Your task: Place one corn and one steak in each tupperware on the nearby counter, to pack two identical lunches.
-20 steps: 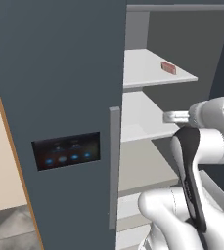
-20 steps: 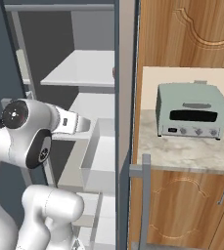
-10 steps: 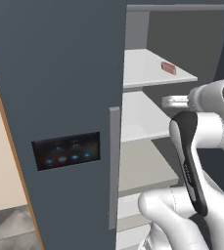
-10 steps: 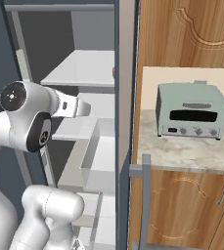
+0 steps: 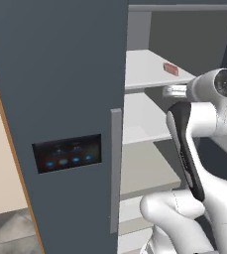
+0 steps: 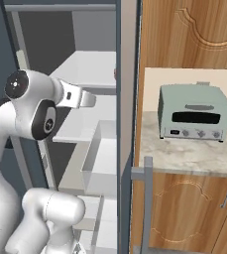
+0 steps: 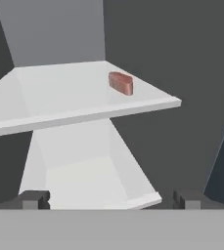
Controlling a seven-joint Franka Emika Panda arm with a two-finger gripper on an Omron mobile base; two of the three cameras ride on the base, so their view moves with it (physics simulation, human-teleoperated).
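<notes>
1. Your target is the steak [image 7: 121,83], a small red-pink piece lying flat near the front right edge of the upper white fridge shelf [image 7: 59,105]. From the left base view you see the same steak [image 5: 170,69] toward the far side of that shelf, above and beyond the hand.

2. The gripper [image 7: 111,200] has its jaws spread fully apart and holds nothing. It points into the open fridge, below the level of the steak's shelf and well apart from the meat.

3. Raise the hand first. As it sits, a straight push forward would likely run under the shelf lip or into it.

4. Once above the shelf edge, centre the steak between the two tips, then advance. The piece is thin, so come in low, close to the shelf surface, and close on its short sides.

5. Mind the fridge door [image 5: 60,99] on your left and the wall beside the shelf; room looks tight.

6. The toaster oven [image 6: 194,111] stands on the counter [image 6: 184,154] to the right. I cannot tell where the tupperware sits.
</notes>
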